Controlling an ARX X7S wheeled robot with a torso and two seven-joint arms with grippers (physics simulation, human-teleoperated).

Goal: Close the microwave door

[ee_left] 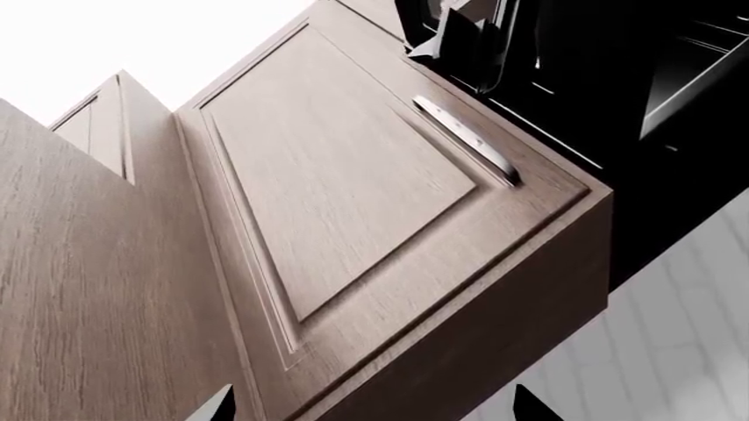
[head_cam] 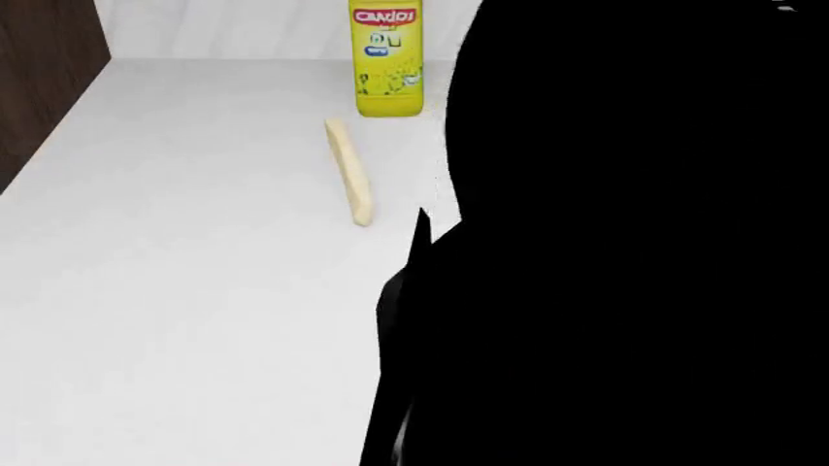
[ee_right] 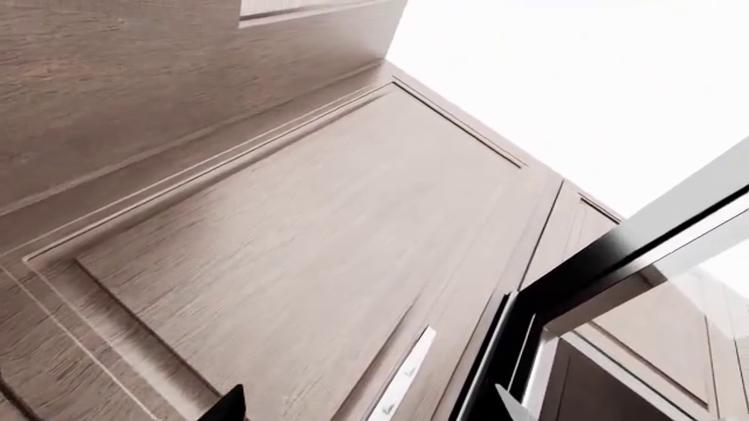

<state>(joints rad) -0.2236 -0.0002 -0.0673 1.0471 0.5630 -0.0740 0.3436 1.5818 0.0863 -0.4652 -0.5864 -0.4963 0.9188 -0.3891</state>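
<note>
Black, angular robot body [head_cam: 622,252]; each wrist view shows two dark claw tips.

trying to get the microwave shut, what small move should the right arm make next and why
Probably a short sweep of the right claw toward the open microwave door, to get a tip against its face. The right wrist view shows that door swung out, its dark edge beside the wood cabinet panel, with nothing between the claw tips. The head view is mostly blocked, so contact is uncertain.
</note>
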